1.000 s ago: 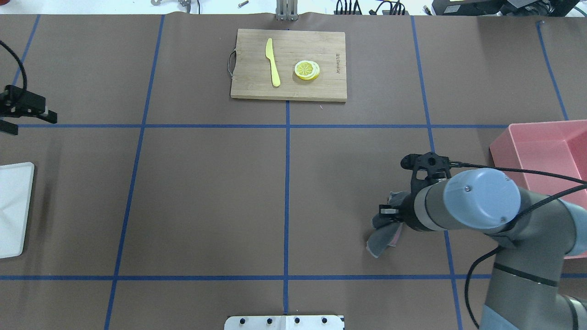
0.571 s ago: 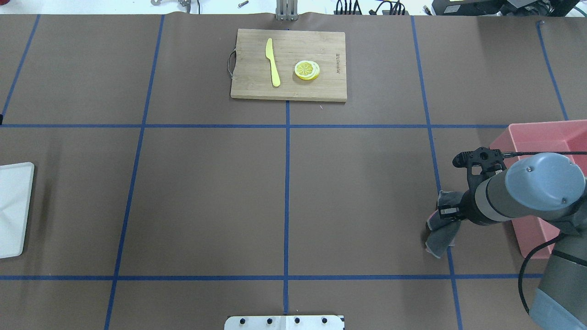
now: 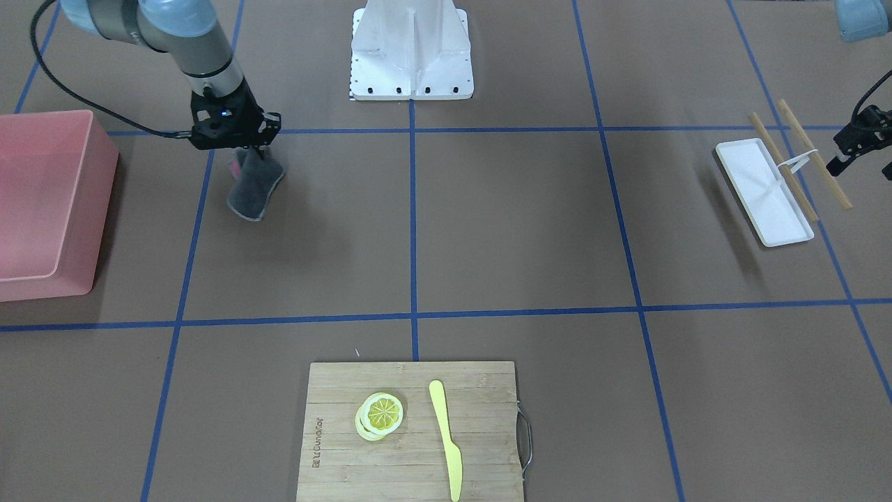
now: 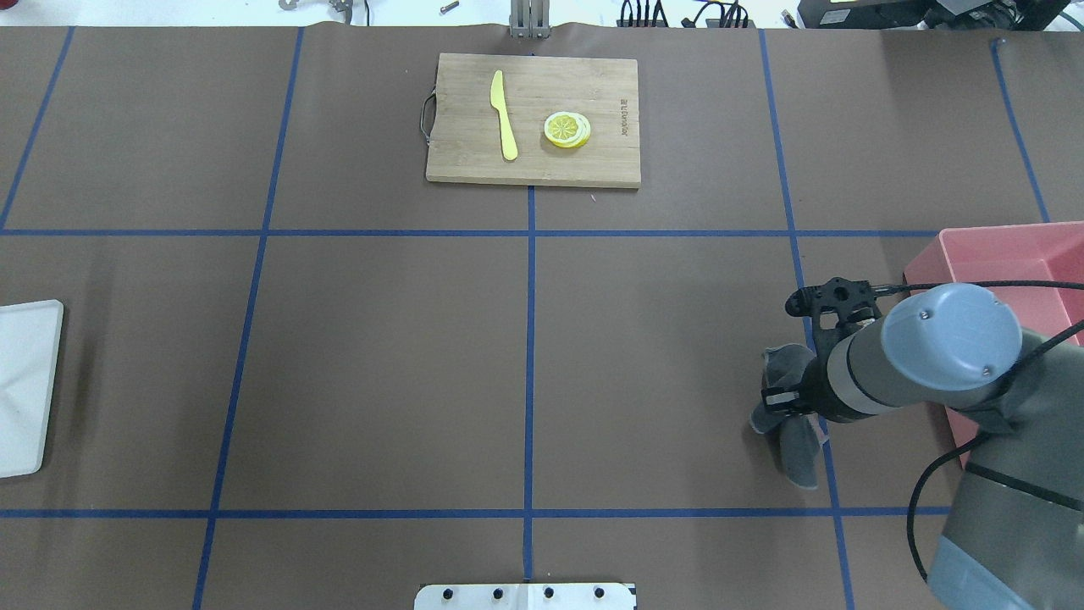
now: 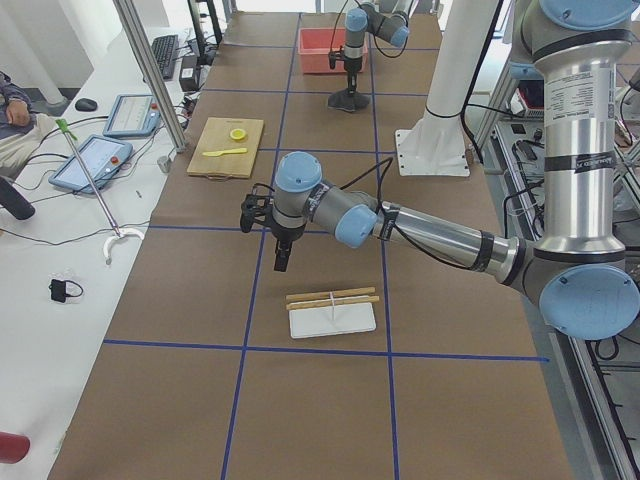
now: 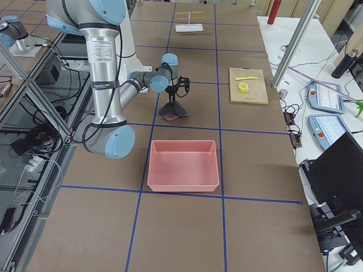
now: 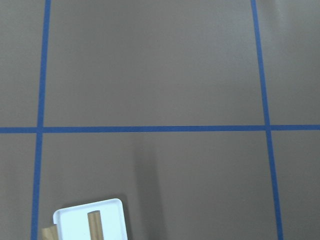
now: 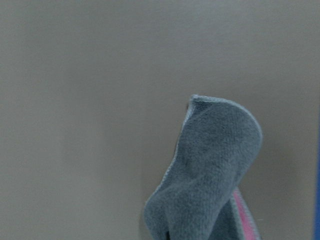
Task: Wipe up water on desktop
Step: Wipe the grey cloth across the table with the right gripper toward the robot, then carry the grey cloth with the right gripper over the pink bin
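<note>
Partly out of sight, right claw (image 3: 245,153) on grey cloth (image 3: 256,185).

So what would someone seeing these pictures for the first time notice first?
Most likely the grey cloth hanging crumpled from the right pincer, on the robot's right side of the brown desktop, near the big pink bin. After that, the bamboo cutting board at the far middle edge, carrying a yellow knife and lemon slices side by side.
</note>
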